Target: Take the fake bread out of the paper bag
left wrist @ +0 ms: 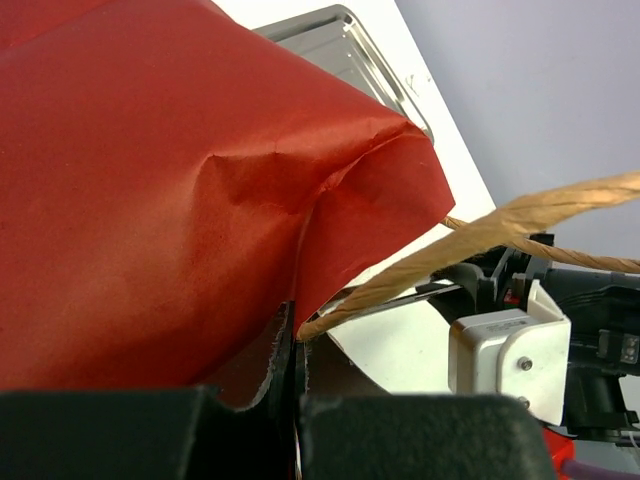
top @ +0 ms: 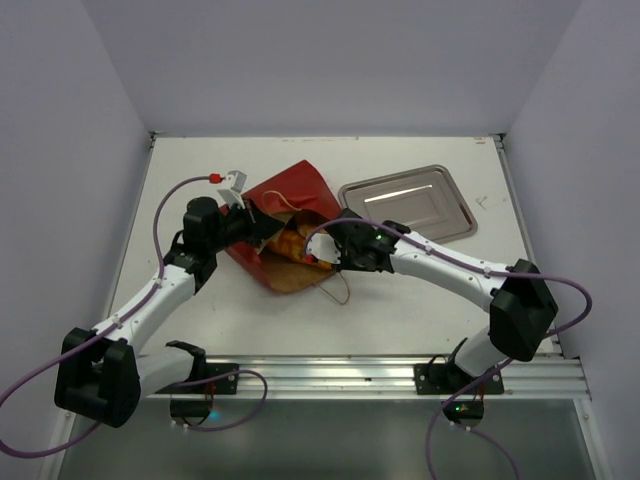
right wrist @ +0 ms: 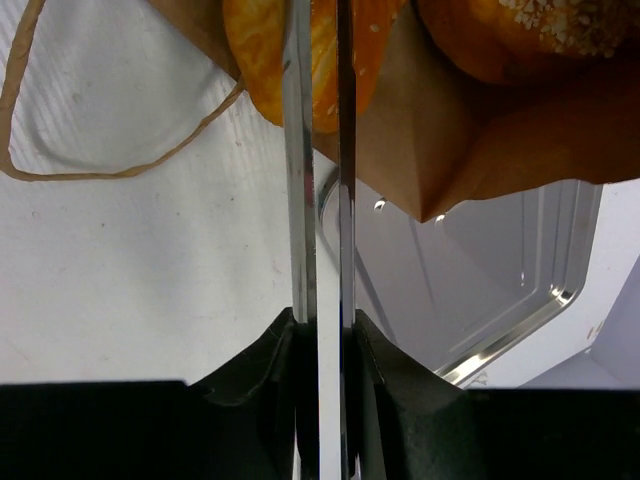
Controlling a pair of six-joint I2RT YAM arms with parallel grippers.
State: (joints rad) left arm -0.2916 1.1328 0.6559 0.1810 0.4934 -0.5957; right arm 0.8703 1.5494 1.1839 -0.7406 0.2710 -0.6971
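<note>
Mostly, the paper bag (top: pixel 293 190) hides the fake bread (top: pixel 290 244) inside.

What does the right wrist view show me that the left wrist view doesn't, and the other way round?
Only right wrist: the fake bread, orange and glossy, one piece seeded, lying in the brown mouth of the paper bag, with the right gripper reaching onto it. Only left wrist: the bag's red outside, and the left gripper shut on its edge. Both: the bag, a string handle, the metal tray and the white table.
</note>
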